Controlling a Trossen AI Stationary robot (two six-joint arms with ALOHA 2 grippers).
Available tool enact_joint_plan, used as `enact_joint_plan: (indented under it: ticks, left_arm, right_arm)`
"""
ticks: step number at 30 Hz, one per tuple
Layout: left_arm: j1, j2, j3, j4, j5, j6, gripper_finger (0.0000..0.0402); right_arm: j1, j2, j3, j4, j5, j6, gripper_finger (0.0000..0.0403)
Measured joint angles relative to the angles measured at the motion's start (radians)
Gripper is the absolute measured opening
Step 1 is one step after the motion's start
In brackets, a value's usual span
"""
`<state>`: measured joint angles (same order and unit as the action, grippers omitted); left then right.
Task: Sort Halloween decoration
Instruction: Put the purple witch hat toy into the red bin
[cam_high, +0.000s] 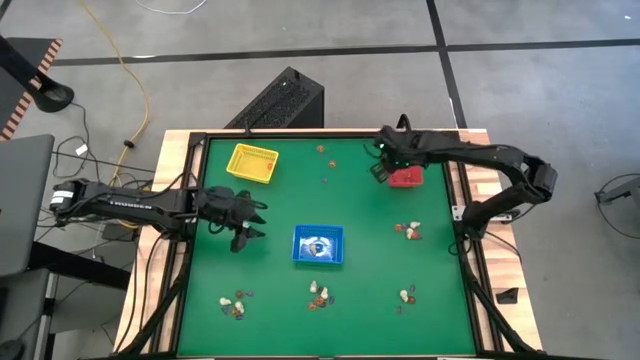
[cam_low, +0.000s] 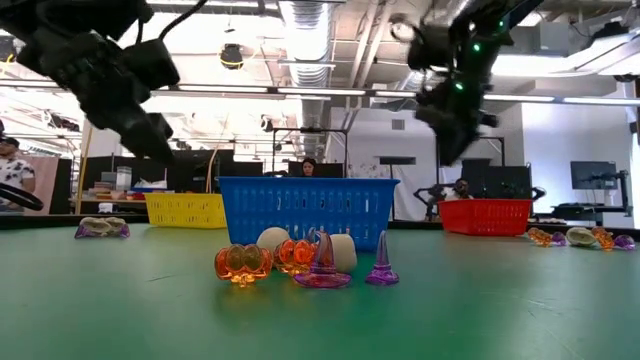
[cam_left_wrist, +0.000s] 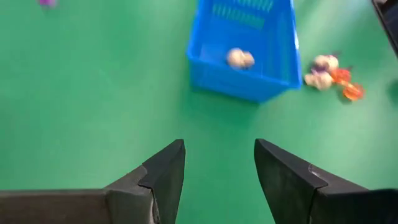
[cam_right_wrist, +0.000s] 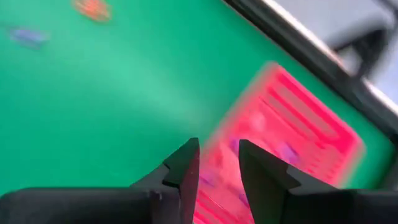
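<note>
Black fingers first: on the right gripper (cam_right_wrist: 216, 163) we see them parted by a narrow gap with nothing between them, hanging right over the red tray (cam_high: 405, 178) at the far right of the green desk (cam_high: 290, 215). In the right wrist view the red tray (cam_right_wrist: 280, 143) sits blurred just past the tips, so we can't tell what's in it.

The left gripper (cam_left_wrist: 219, 163) has its fingers partly open and empty, above bare mat on the left side, between the yellow tray (cam_high: 252, 163) and the blue tray (cam_high: 318, 245). From the left wrist view we can see a whitish trinket (cam_left_wrist: 239, 58) lying inside the blue tray (cam_left_wrist: 245, 43), and a little clump of whitish and orange ones (cam_left_wrist: 333, 73) on the mat just beside it.

The rest of the Halloween decorations (cam_high: 320, 295) are scattered in small piles: three along the near edge, one by the right edge, a couple of loose bits up near the far edge. In the low view we get orange pumpkins (cam_low: 243, 263) and purple witch hats (cam_low: 322, 268) right in front of the blue tray.
</note>
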<state>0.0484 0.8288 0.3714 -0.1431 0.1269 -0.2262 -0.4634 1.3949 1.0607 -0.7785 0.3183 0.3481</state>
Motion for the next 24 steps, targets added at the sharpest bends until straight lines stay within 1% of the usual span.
enact_joint_plan:
  ticks: [3, 5, 7, 9, 12, 14, 16, 20, 24]
  left_arm:
    - [-0.077, 0.013, 0.042, -0.064, 0.031, -0.057, 0.0182]
    - [-0.156, 0.023, 0.071, -0.091, 0.055, -0.104, 0.0182]
    - [-0.253, 0.025, 0.102, -0.105, 0.055, -0.141, 0.0182]
    - [-0.355, 0.023, 0.118, -0.105, 0.024, -0.178, 0.0182]
    - [-0.5, 0.024, 0.113, -0.114, -0.061, -0.209, 0.0182]
    - [-0.582, 0.034, 0.094, -0.097, -0.129, -0.227, 0.0182]
    - [-0.647, 0.063, 0.071, -0.067, -0.175, -0.229, 0.0182]
    - [-0.733, 0.156, 0.066, 0.007, -0.237, -0.217, 0.0182]
    - [-0.763, 0.282, 0.065, 0.097, -0.256, -0.216, 0.0182]
  right_arm:
    - [0.097, 0.0, 0.0, 0.147, 0.0, -0.05, 0.014]
    - [0.162, 0.0, 0.0, 0.227, -0.004, -0.084, 0.0138]
    - [0.219, -0.001, 0.0, 0.286, -0.003, -0.096, 0.0137]
    - [0.272, -0.001, 0.0, 0.324, -0.001, -0.103, 0.0137]
    - [0.345, -0.001, 0.0, 0.354, 0.0, -0.105, 0.0137]
    - [0.386, 0.0, 0.0, 0.359, 0.0, -0.106, 0.0137]
    - [0.423, 0.0, 0.0, 0.369, 0.001, -0.091, 0.0137]
    - [0.489, 0.0, 0.0, 0.369, 0.042, -0.053, 0.0137]
    - [0.547, 0.0, 0.0, 0.365, 0.092, -0.034, 0.0137]
